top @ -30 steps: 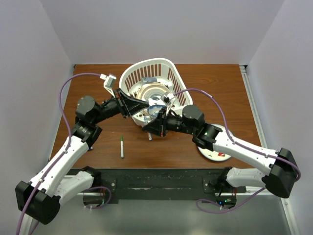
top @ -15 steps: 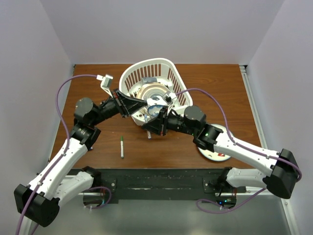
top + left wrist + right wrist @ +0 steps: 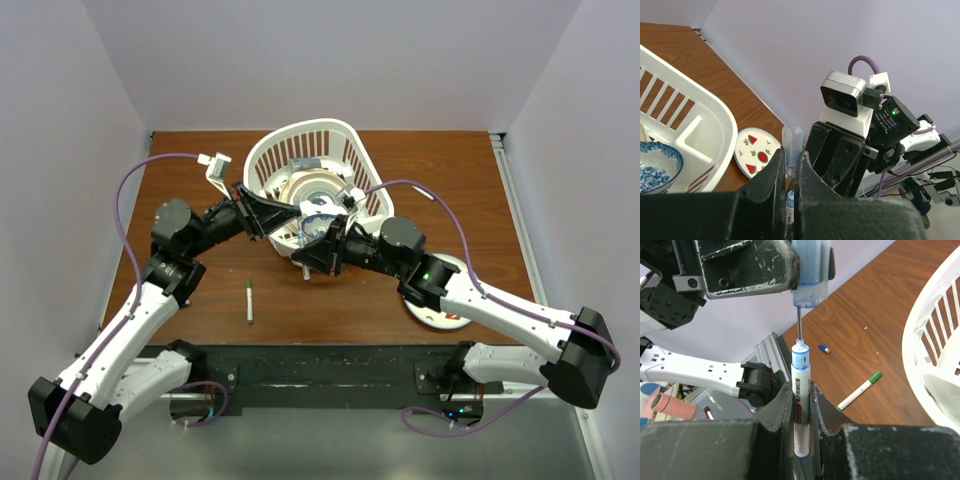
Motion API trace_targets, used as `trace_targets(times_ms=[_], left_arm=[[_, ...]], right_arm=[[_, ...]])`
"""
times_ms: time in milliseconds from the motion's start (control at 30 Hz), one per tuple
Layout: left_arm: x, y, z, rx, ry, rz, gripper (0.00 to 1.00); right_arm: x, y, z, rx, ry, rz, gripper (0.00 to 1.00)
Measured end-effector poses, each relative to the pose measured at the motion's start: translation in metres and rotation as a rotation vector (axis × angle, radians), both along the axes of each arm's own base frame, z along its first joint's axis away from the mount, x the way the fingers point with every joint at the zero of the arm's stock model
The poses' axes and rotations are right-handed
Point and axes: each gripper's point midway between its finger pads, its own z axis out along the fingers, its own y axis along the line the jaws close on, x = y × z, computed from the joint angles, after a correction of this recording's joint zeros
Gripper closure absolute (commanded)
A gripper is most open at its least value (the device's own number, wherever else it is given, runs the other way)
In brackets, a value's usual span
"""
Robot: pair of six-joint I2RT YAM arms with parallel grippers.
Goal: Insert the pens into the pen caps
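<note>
A pen with a green end [image 3: 249, 299] lies flat on the brown table [image 3: 200, 180], to the left and apart from both arms. Its length runs near to far, with the green end on the far side. A tiny blue cap [image 3: 824, 349] lies on the wood near it.

In the middle, the left gripper [image 3: 792, 156] is squeezed tight on a see-through blue cap [image 3: 810, 282]. The cap's open mouth faces down.

Right under it, the right gripper [image 3: 800, 390] is closed around a pen [image 3: 800, 381]. This pen has a white body with small writing and a blue collar. It stands straight up, and its thin tip just reaches the mouth of the cap.

A white basket [image 3: 262, 160] sits just behind the grippers. A small plate with watermelon pictures [image 3: 759, 152] sits to the right.
</note>
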Motion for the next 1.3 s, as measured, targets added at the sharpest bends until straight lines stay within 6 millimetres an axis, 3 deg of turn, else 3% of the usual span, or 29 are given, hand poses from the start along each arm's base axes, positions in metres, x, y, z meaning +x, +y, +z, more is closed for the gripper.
trace_targets(times_ms=[400,867,900,1067,1167,1200,1267,1300], left_arm=[[-0.007,0.003,0.005,-0.009,-0.005,-0.001,1.0],[-0.007,0.002,-0.012,0.005,0.028,-0.005,0.99],[-0.007,0.002,-0.012,0.005,0.029,-0.005,0.92],[-0.012,0.0,-0.02,0.003,0.03,-0.027,0.84],[-0.017,0.0,-0.026,0.005,0.033,-0.035,0.73],[-0.018,0.0,-0.027,0.005,0.031,-0.037,0.58],[-0.021,0.001,-0.03,0.004,0.026,-0.045,0.4],[-0.024,0.0,-0.033,0.007,0.029,-0.057,0.25]], right_arm=[[0.002,-0.001,0.001,0.002,-0.006,-0.012,1.0],[0.003,-0.001,0.001,0.0,-0.005,-0.015,1.0],[0.003,-0.001,0.0,0.0,-0.005,-0.017,1.0],[0.008,0.0,0.0,-0.006,-0.004,-0.038,1.0],[0.009,0.001,-0.001,-0.013,-0.013,-0.047,1.0],[0.009,0.001,0.0,-0.017,-0.015,-0.047,1.0],[0.011,0.002,0.001,-0.023,-0.026,-0.053,1.0],[0.013,0.002,0.005,-0.02,-0.039,-0.06,1.0]])
